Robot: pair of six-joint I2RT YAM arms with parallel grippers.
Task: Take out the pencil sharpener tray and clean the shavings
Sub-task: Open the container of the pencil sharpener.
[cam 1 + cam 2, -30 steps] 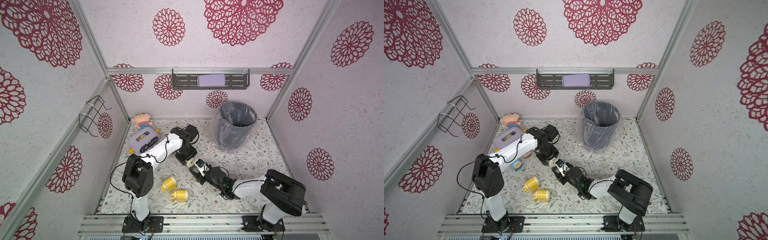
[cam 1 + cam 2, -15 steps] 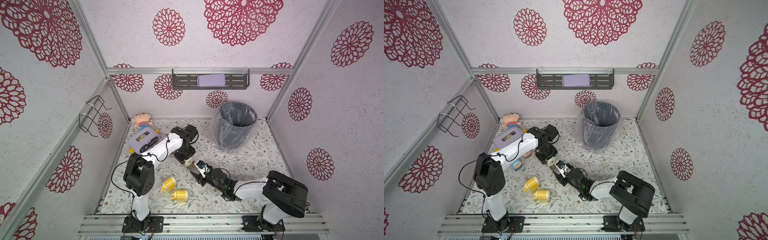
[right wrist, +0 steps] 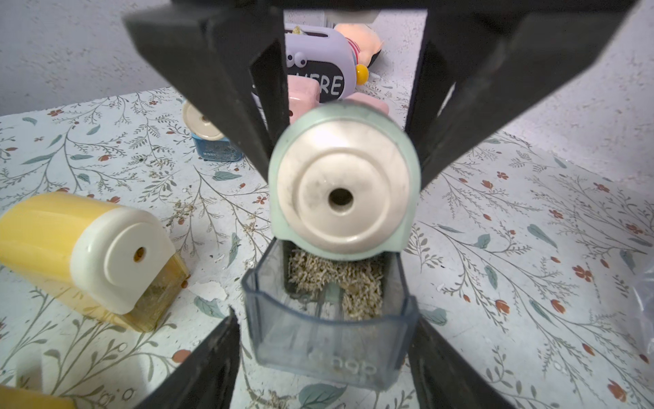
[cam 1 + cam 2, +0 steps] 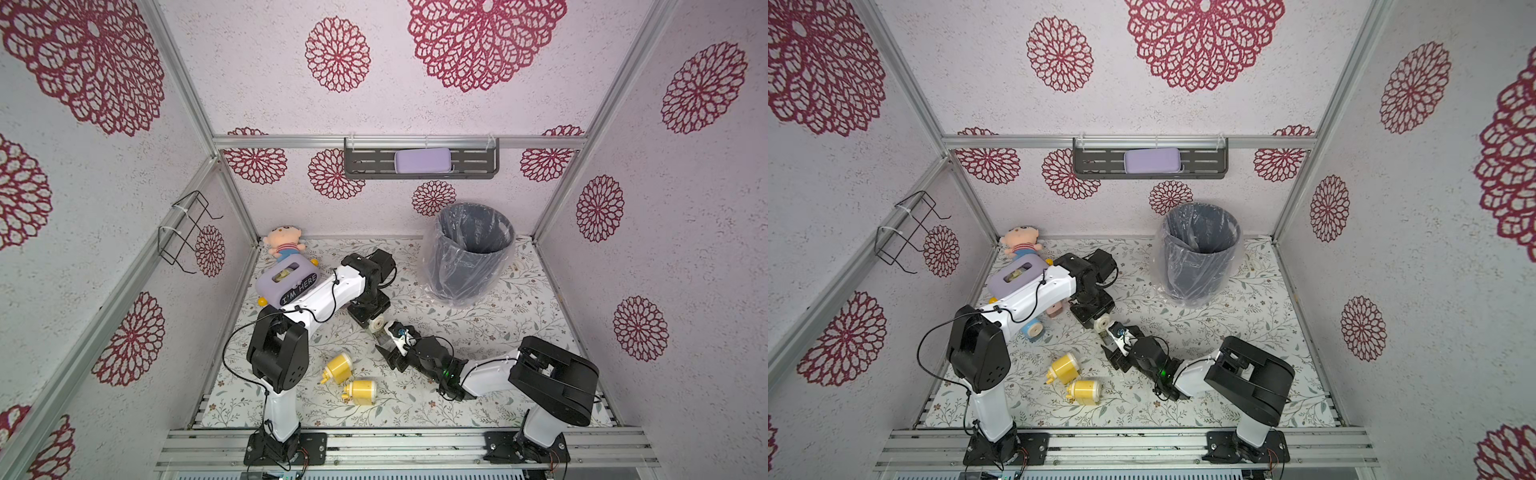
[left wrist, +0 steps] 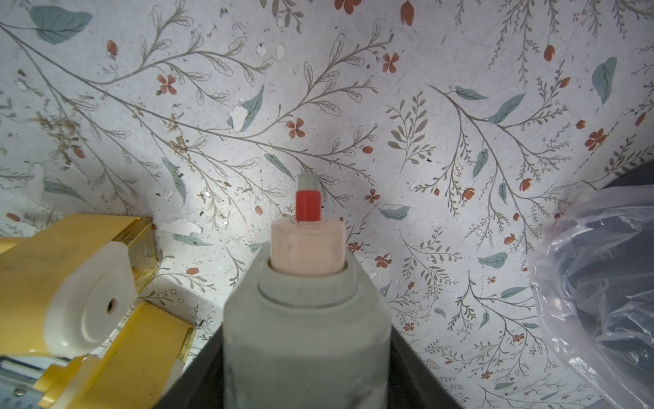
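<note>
While clamping the sharpener [image 3: 341,184] with the left gripper [image 4: 376,322], near the bin [image 4: 461,270] but apart from it: tray [image 3: 329,340] partly drawn out, shavings [image 3: 336,276] heaped inside. Right gripper [image 3: 322,318] released, jaws spread beside the tray. Probably light, stiff, slick plastic; best pinched low on its 2 side walls, kept level.

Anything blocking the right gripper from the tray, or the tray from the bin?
Nothing visible. The right gripper straddles the tray, partly out of the sharpener; only bare mat lies between tray and bin.
</note>
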